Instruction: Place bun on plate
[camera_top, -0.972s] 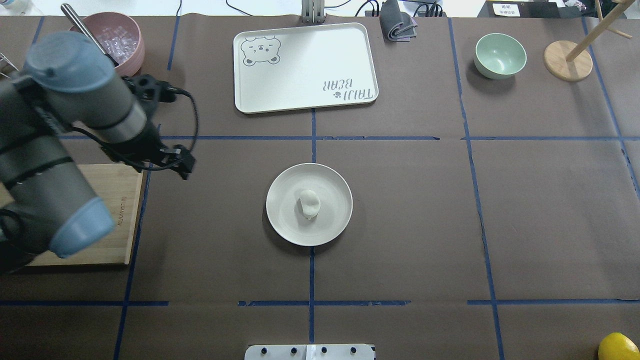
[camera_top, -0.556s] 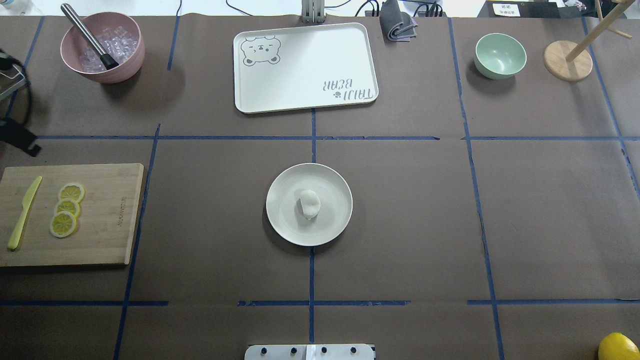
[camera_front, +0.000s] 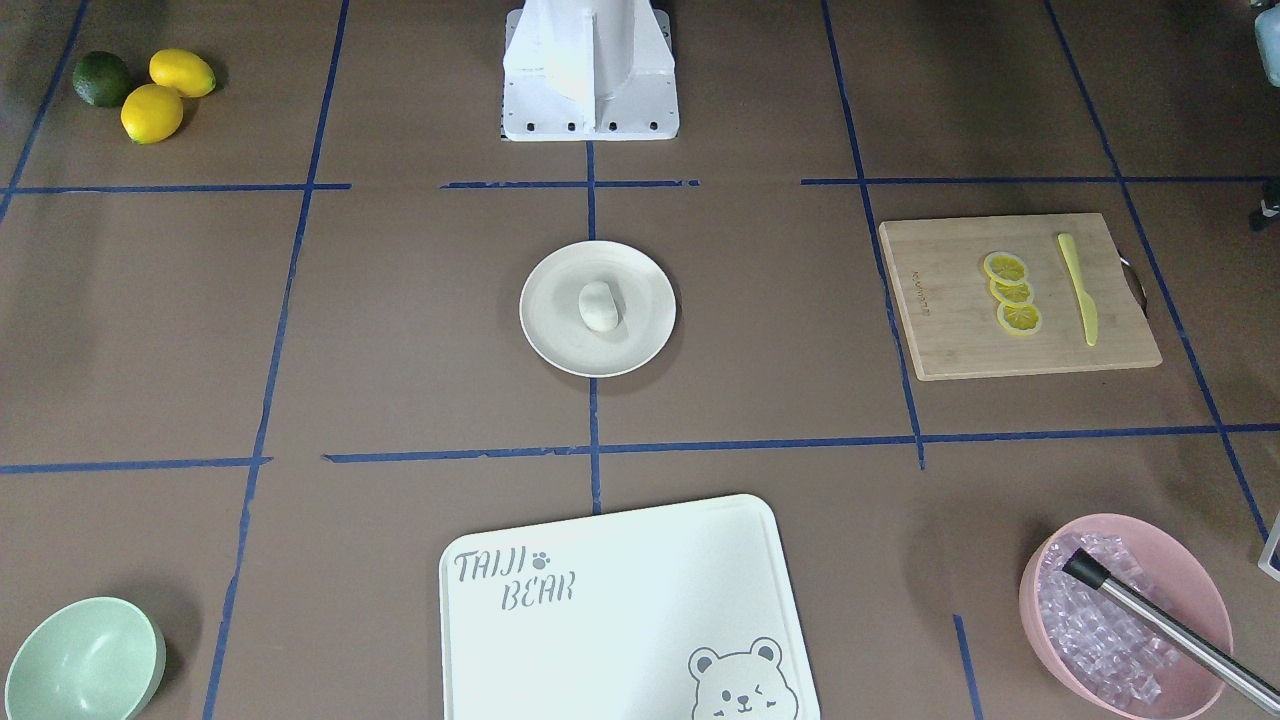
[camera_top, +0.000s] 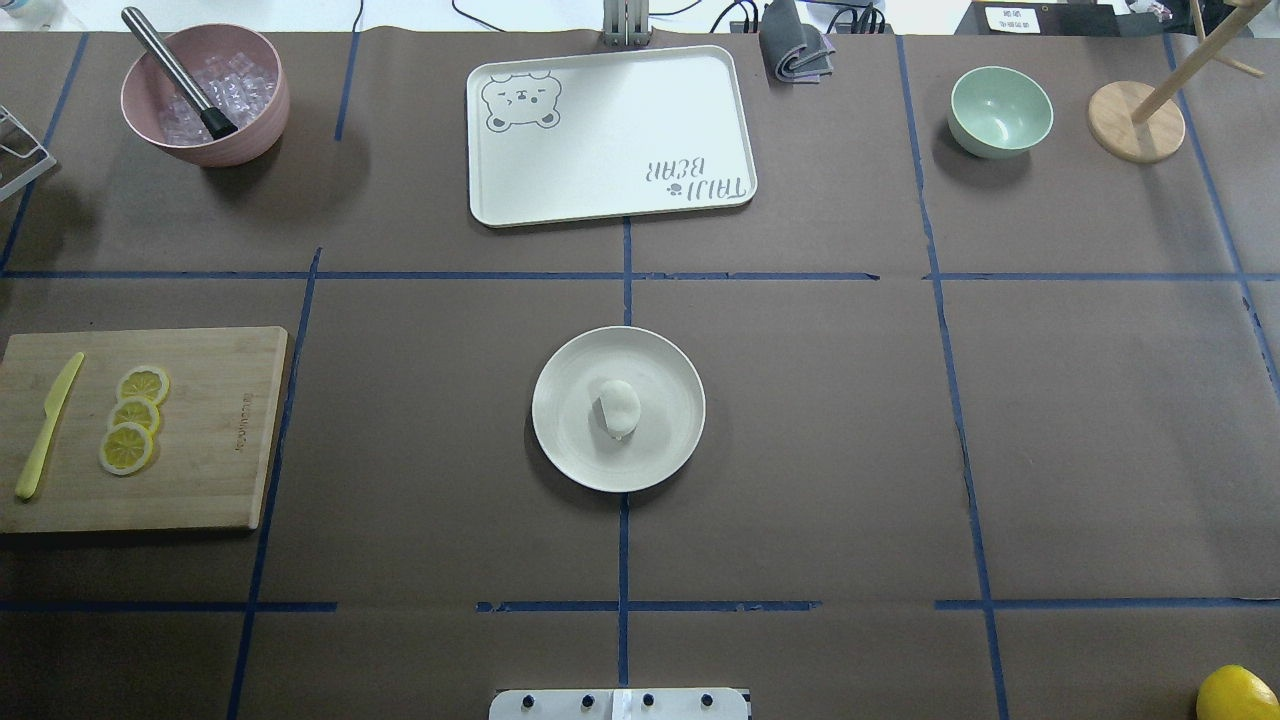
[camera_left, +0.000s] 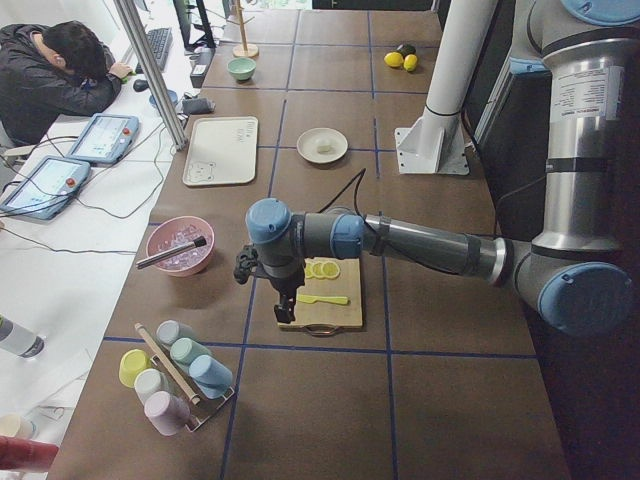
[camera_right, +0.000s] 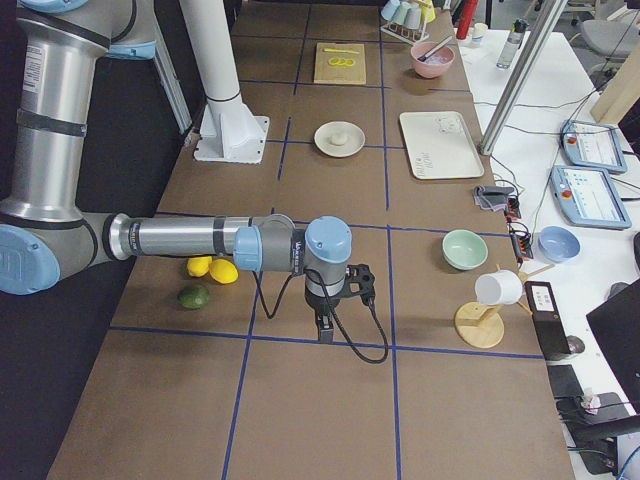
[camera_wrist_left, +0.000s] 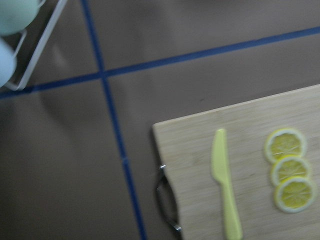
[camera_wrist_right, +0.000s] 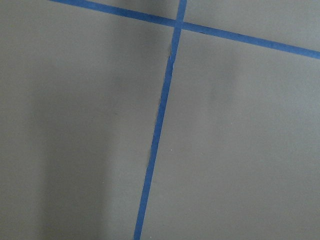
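Note:
The white oval bun (camera_top: 620, 405) lies near the middle of the round cream plate (camera_top: 560, 440) at the table's centre, with nothing touching it. The front-facing view shows the same bun (camera_front: 599, 305) on the plate (camera_front: 550, 335). My left gripper (camera_left: 285, 305) hangs over the near end of the wooden cutting board, far from the plate, and appears only in the left side view, and it is open. My right gripper (camera_right: 324, 330) hovers over bare table at the opposite end, seen only from the right side; it is open too.
A bear-printed tray (camera_top: 610, 135) lies beyond the plate. A pink bowl of ice with a metal tool (camera_top: 205, 95) and a cutting board (camera_top: 215, 430) with lemon slices and a yellow knife are on the left. A mint bowl (camera_top: 1000, 110) and wooden stand (camera_top: 1135, 120) stand far right.
My left arm has pulled back out of the overhead view to the left, uncovering the cutting board. The bun and plate have stayed put.

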